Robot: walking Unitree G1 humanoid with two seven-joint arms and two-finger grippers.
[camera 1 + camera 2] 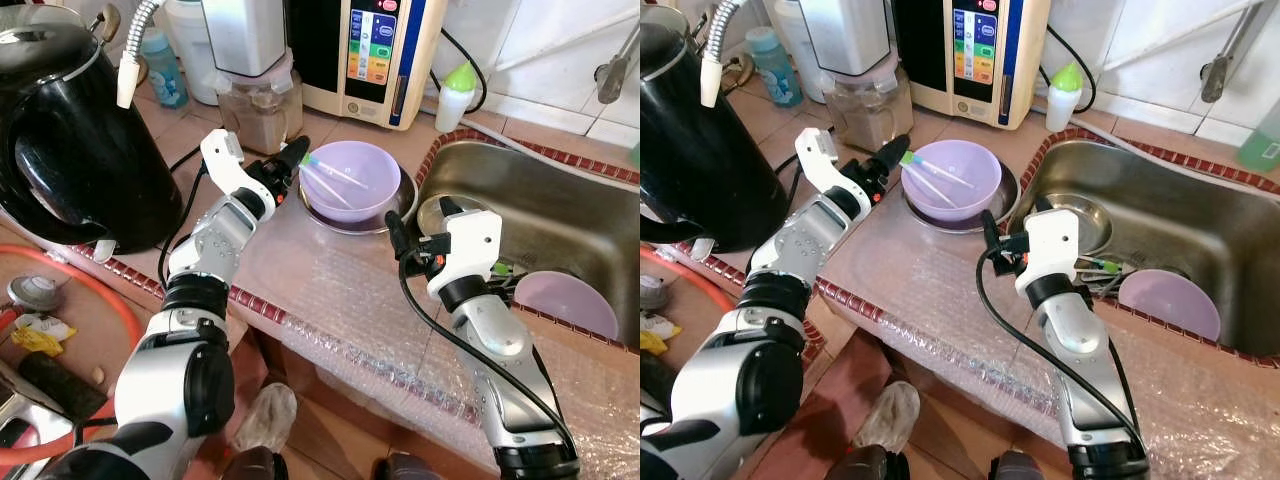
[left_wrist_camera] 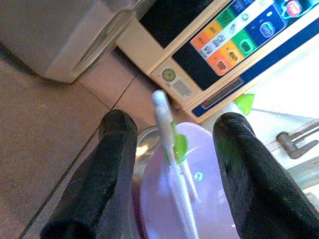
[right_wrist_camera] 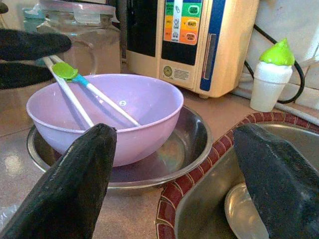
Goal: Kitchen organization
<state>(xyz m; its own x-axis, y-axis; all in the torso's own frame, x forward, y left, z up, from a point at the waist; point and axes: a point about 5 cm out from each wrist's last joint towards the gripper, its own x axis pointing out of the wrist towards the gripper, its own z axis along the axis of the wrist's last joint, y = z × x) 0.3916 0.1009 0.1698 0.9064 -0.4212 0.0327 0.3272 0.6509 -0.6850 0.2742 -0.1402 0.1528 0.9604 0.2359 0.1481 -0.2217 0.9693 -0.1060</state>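
I am reaching with the left hand (image 1: 297,158) to the left rim of the lilac bowl (image 1: 350,180), its two black fingers (image 2: 102,174) standing wide apart with the upper ends of the chopsticks (image 2: 172,164) running between them; I cannot tell whether either finger is touching the sticks. The right hand (image 1: 992,240) is hovering over the worktop (image 1: 330,270) just beside the sink (image 1: 1200,220), spread wide and gripping nothing, pointing toward the bowl.

The chopsticks are white with a green clip and a blue band near the top. They are lying tilted inside the bowl, their long axis running from the rim by my left hand down across the bowl toward its far side, tips low, clipped ends sticking up over the rim. The bowl is sitting in a shallow steel dish (image 3: 189,149), close to the sink's red-tiled edge.

I am seeing bubble wrap (image 1: 380,350) covering the near part of the worktop, which is tiled in brown. Behind the bowl a cream appliance with a coloured button panel (image 1: 375,50) is standing against the wall, with a lidded clear jar (image 1: 262,105) beside it and a small white bottle with a green cap (image 1: 455,95) on its other side. A large black kettle (image 1: 80,140) is filling the left of the scene. Down in the sink a second lilac bowl (image 1: 565,300) and a steel plate (image 1: 1080,220) are lying.
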